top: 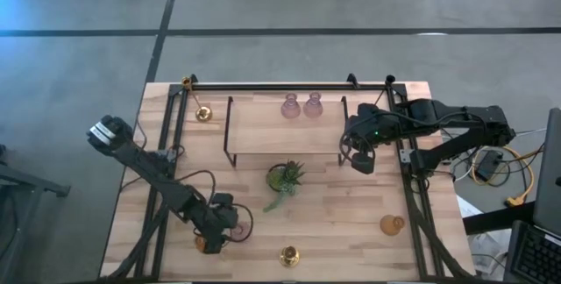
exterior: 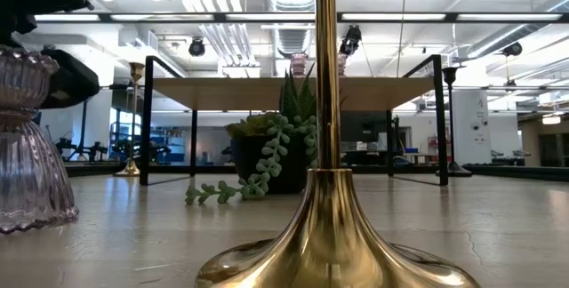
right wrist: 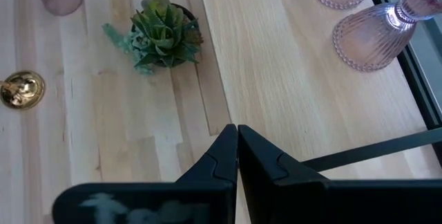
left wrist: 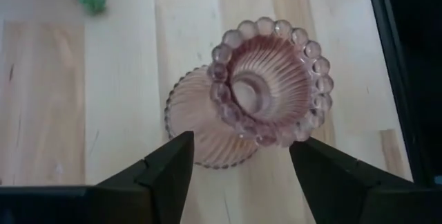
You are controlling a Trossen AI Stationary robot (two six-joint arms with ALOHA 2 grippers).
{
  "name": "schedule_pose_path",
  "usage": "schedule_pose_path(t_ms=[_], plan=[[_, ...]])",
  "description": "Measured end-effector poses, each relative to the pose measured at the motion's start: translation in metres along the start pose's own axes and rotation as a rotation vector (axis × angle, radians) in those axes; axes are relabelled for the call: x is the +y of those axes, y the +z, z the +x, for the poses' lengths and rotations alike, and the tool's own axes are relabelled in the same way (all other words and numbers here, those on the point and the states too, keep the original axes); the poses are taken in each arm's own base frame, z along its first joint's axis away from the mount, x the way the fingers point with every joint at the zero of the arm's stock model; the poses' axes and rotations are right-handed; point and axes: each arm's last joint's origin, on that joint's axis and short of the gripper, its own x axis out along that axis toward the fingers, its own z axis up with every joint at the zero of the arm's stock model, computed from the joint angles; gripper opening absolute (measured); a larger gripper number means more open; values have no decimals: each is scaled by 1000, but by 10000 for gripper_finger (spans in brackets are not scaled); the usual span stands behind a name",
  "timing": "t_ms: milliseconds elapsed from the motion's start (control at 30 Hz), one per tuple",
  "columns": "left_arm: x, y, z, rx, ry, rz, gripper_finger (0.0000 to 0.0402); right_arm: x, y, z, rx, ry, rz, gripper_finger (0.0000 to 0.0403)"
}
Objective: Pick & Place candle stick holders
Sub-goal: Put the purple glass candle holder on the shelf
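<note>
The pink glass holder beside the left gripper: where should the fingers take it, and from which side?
Probably at the narrow waist below the beaded rim of the pink holder, coming in at a slant from the left. It stands upright, and the open left gripper is still beside it, fingers not yet around it.

Your high view is evenly lit, with only soft shadows on the desk (top: 333, 214) and a blue tint at its upper left corner. In the low view, ceiling strip lights glare overhead and the brass holder (exterior: 329, 235) right against the lens reflects them along its flared base. The left wrist view is soft, the left claw (left wrist: 238, 165) a blurred black shape. In the right wrist view, one pink holder (right wrist: 376, 41) shows a bright highlight.
</note>
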Motion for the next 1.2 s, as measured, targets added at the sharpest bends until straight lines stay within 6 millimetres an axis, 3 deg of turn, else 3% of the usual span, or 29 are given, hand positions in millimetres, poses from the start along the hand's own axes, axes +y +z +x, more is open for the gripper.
schedule_pose_path(t_ms=[367,1200], plan=[[7,-3,8,-177,-34,79,243,1,2,0,-26,6,-32,8],[22,-10,13,-312,-81,84,243,1,3,0,-31,4,-50,8]])
